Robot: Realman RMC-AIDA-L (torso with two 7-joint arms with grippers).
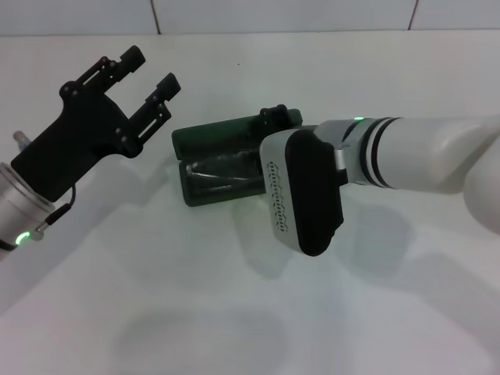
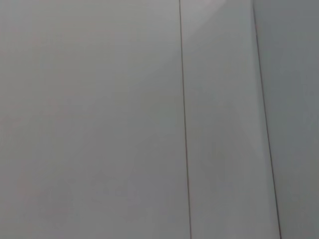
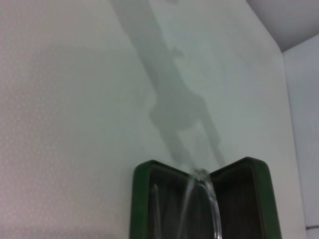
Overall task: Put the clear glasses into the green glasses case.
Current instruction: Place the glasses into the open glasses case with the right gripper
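The green glasses case [image 1: 205,141] lies open at the middle of the white table, its two halves side by side. In the right wrist view the case [image 3: 141,199] is seen from close above, with the clear glasses [image 3: 205,199] held over the fold between its halves. They are held just above it in my right gripper. My right gripper [image 1: 275,117] reaches over the case's right end and is mostly hidden behind its own wrist. My left gripper [image 1: 151,74] hangs open and empty above the table, left of the case.
The white table [image 1: 156,312] runs back to a tiled wall [image 1: 281,16]. My right forearm [image 1: 422,152] crosses the right side of the table above the surface. The left wrist view holds only plain white surface with thin seams.
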